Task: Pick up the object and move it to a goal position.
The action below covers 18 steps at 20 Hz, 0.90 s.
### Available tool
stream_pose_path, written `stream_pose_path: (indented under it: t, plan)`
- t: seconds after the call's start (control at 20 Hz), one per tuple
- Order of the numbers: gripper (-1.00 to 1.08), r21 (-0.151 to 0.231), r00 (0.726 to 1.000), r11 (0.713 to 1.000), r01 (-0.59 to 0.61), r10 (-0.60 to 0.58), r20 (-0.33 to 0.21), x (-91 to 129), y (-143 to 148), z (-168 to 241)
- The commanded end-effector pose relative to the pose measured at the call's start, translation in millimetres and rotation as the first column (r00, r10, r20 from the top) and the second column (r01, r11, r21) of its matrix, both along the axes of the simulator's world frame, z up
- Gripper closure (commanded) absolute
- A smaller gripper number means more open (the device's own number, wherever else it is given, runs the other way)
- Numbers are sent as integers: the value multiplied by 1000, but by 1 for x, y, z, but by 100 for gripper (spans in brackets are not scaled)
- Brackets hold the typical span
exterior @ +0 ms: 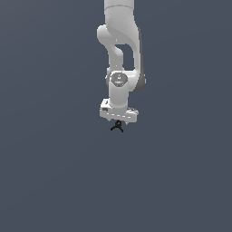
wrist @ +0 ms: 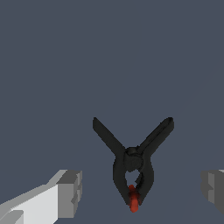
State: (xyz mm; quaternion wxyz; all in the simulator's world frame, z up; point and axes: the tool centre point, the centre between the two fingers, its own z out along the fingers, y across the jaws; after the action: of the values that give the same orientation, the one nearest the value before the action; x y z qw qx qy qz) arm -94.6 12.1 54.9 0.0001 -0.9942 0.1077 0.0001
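- Your gripper (exterior: 118,121) hangs straight down with the clamp (exterior: 117,126) just beneath it in the exterior view
- In the wrist view your fingers (wrist: 70,192) stand wide apart, one on each side of the clamp (wrist: 132,164), touching nothing
- The clamp's two handles splay in a V; its red tip (wrist: 133,199) sits between the fingers
- One finger is cut off at the frame edge
- The grey surface (exterior: 54,172) around it is plain

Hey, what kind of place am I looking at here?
Most likely a bare simulated test scene, not a real room: a flat, featureless grey-blue surface, a plainly rendered white robot arm, and one small black clamp with a red tip lying between its open jaws.
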Motion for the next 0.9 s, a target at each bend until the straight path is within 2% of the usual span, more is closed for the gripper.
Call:
stream_pose_path:
  t: [0.0, 0.55, 0.6, 0.85]
  plan:
    - [-92, 0, 1000, 1000, 1, -1, -1, -1, 0, -9]
    - [-92, 0, 1000, 1000, 2, -2, 0, -1, 0, -41]
    - [108, 0, 1000, 1000, 2, -2, 0, -1, 0, -41]
    - [108, 0, 1000, 1000, 2, -2, 0, -1, 0, -41]
